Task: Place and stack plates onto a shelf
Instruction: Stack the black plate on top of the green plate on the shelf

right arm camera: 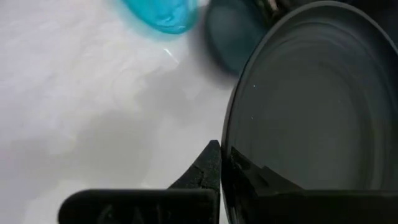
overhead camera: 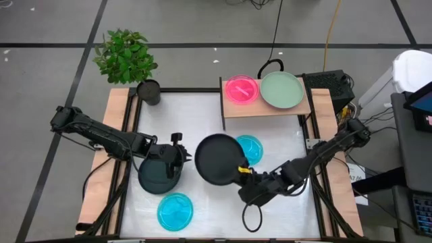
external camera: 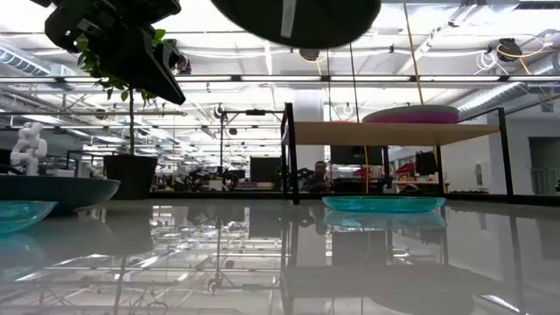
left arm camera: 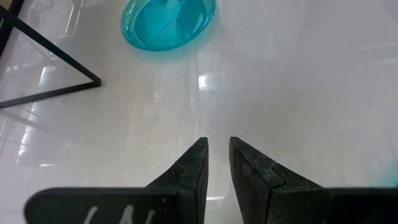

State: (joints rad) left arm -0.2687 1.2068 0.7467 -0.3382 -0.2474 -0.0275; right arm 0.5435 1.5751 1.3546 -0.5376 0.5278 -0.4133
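Black and glossy, the plate [overhead camera: 217, 158] in your right gripper [overhead camera: 241, 170] is a shallow round dish with faint concentric rings on its inner face; the fingers are clamped on its rim, one finger [right arm camera: 205, 168] showing outside the edge in the right wrist view. It hangs above the table's white top [overhead camera: 283, 209], partly covering a translucent cyan plate [overhead camera: 251, 148] that lies flat in front of the shelf [overhead camera: 266, 108]. In the low view the black plate shows at the top edge, clear of the surface.

Your shelf is a raised light-wood board at the far side, and it already carries a pink plate [overhead camera: 241, 89] and a pale green plate [overhead camera: 281, 90], side by side.

Your left gripper [overhead camera: 177, 152] sits over the near-left part of the table, just beside a second black plate [overhead camera: 159, 175] lying there; its fingers [left arm camera: 193, 165] are nearly together with only a thin gap and hold nothing. Another cyan plate [overhead camera: 175, 210] rests near the front edge, close to that dark one. A potted plant [overhead camera: 128, 61] stands at the far left corner.
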